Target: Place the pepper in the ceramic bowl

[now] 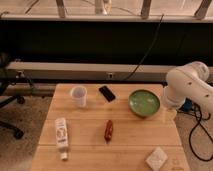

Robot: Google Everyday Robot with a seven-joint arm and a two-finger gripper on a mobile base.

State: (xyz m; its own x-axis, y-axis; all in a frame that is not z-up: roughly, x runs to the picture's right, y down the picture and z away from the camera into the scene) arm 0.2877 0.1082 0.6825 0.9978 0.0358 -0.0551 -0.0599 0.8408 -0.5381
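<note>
The pepper (pixel 108 130) is small, slim and dark red. It lies on the wooden table (pixel 130 145) near the middle, pointing roughly toward the table's front edge. The ceramic bowl (pixel 144 102) is round, green and empty, and stands to the pepper's upper right. My white arm (pixel 187 85) comes in from the right edge. My gripper (pixel 169 114) hangs just right of the bowl, at the table's right edge and well away from the pepper. Nothing shows in it.
A small white cup (pixel 78 96) stands at the back left. A flat black object (pixel 107 93) lies next to it. A white tube-shaped bottle (pixel 61 136) lies at the front left, and a white square block (pixel 156 159) at the front right. An office chair (pixel 7 107) is at the far left.
</note>
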